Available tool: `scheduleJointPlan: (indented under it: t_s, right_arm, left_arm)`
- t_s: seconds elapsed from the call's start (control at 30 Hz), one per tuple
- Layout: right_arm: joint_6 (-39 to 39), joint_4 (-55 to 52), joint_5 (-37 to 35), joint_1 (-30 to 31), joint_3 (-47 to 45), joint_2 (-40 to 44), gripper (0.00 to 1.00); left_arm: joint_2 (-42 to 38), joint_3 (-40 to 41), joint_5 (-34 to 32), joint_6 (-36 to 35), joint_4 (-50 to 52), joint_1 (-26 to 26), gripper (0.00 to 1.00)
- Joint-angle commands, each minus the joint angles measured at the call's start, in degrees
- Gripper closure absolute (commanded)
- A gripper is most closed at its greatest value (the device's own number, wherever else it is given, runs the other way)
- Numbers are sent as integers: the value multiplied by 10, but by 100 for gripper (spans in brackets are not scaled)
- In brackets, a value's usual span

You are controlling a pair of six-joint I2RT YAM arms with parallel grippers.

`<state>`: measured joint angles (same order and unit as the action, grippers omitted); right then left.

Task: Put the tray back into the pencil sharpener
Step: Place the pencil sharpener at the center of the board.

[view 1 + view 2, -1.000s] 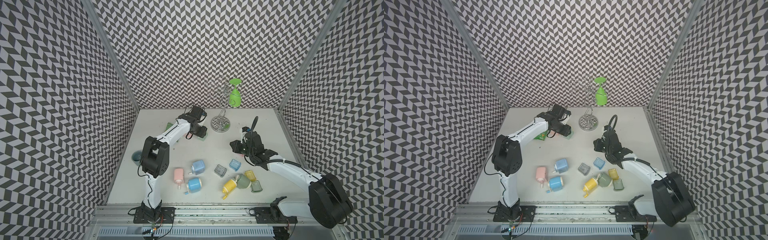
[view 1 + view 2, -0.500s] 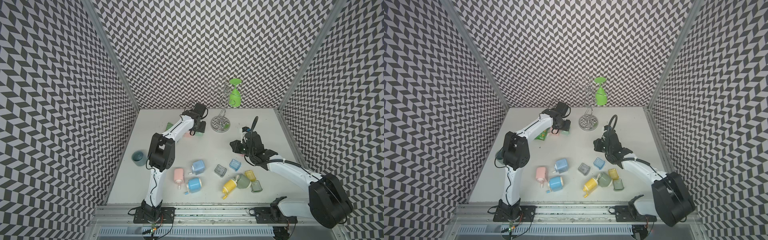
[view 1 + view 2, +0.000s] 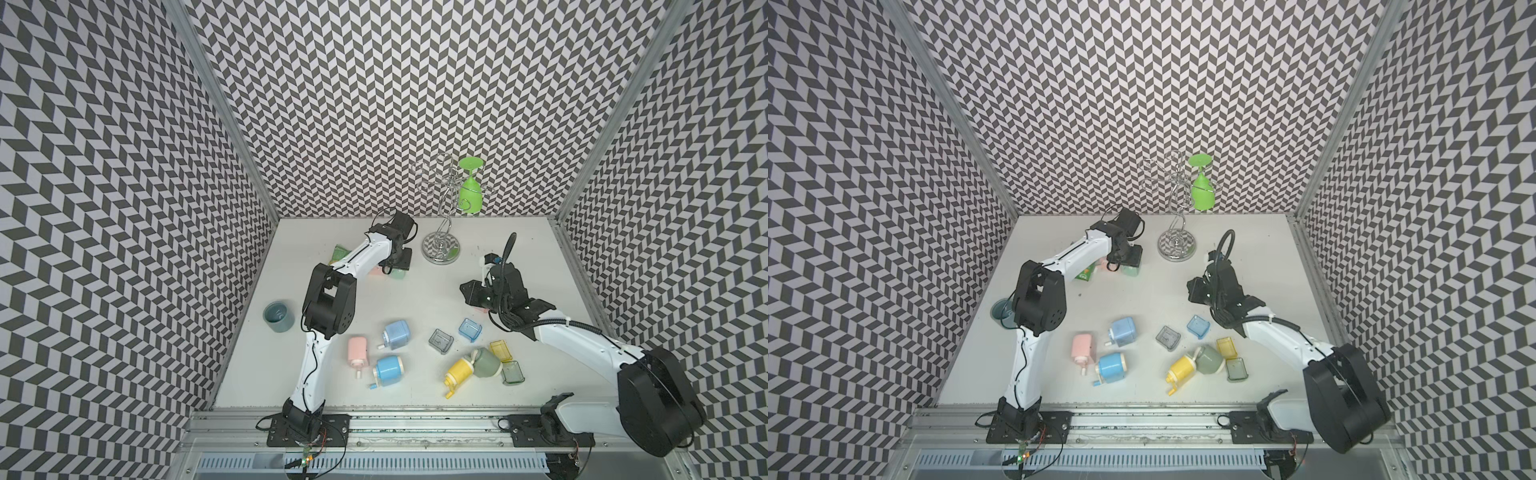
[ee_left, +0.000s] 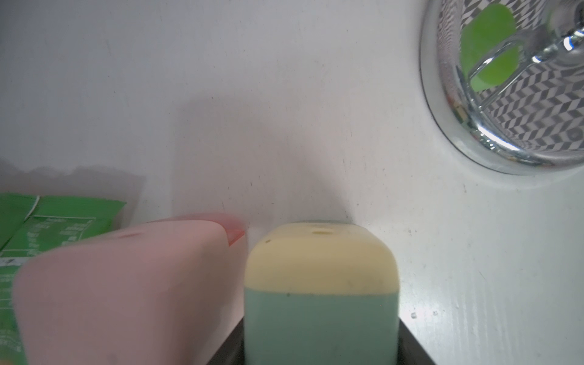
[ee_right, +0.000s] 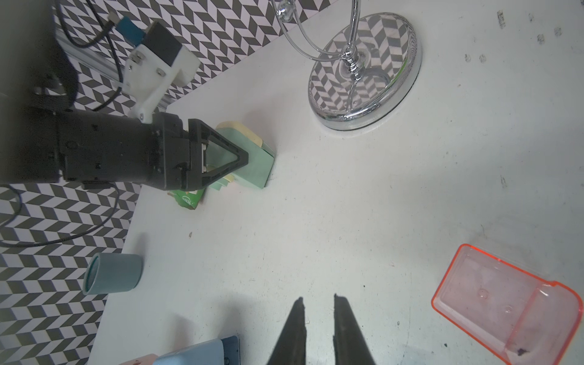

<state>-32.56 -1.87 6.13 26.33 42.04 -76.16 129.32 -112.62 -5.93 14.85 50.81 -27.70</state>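
Left jaws tight around mint sharpener (image 5: pixel 256 165)

white table (image 3: pixel 436 291): scattered sharpeners (image 3: pixel 397 333), loose trays (image 3: pixel 441 340), teal cup (image 3: pixel 278 316), chrome stand (image 3: pixel 432 250), green packet (image 3: pixel 1084 274).

Inventory, non-task items, placed relative to chrome stand:

- Chrome stand (image 3: pixel 441 249): wire glass rack on round mirrored base, upright at rear of table (image 3: pixel 436 299); base mirrors wall pattern.
- Green goblet (image 3: pixel 470 195): plastic, hung inverted from stand's upper arm, foot up, bowl down.
- Green packet (image 3: pixel 1084 274): flat, printed, on table left of stand base, partly hidden.
- Teal cup (image 3: pixel 278 316): well apart from stand, front-left, by table's left edge; appears upright.
- Walls (image 3: pixel 374 104): black-white chevron, behind stand and on both sides.
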Motion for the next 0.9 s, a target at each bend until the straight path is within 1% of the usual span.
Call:
scheduleJointPlan:
  t_s: [0.0,0.1,0.23,0.53,0.87]
  right_arm:
    - [3,7,-10,1,11,5,81]
    - [3,6,-10,0,12,5,80]
    - [3,5,-9,1,12,5,79]
    - [4,2,-9,1,11,8,76]
    - [7,-3,-10,1,10,14,73]
  left_arm:
    - [4,-16,-4,0,0,-2,51]
    - [-2,-14,0,-4,-6,-2,40]
    - [-8,-13,3,-7,-12,-2,36]
    - [-28,-14,-3,-8,-15,-1,31]
    - [-79,-12,-14,-10,-32,-3,29]
